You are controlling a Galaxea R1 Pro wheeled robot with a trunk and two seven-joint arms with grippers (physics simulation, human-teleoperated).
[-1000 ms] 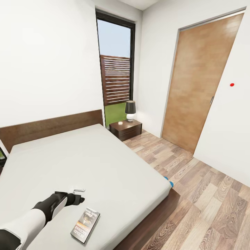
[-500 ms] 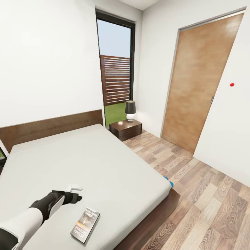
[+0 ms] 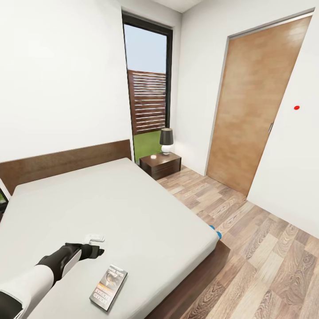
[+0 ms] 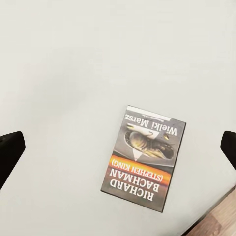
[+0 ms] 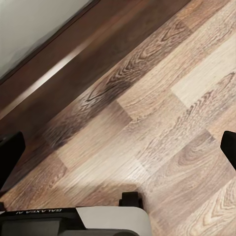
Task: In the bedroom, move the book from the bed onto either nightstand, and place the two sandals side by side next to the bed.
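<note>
On the bed (image 3: 133,204), the book (image 3: 108,287) lies flat, apparently untouched.

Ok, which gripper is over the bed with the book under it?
The left gripper: its fingers frame the book on the bed; the right gripper faces floor.

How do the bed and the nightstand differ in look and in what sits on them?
The bed is large and low with a pale grey-white top; the nightstand is a small dark brown cabinet with a glossy top. The bed carries the book, lying flat near its foot; the nightstand carries an upright lamp. The bed's head meets the left wall; the nightstand stands beside it by the window. Both have dark brown wood.
</note>
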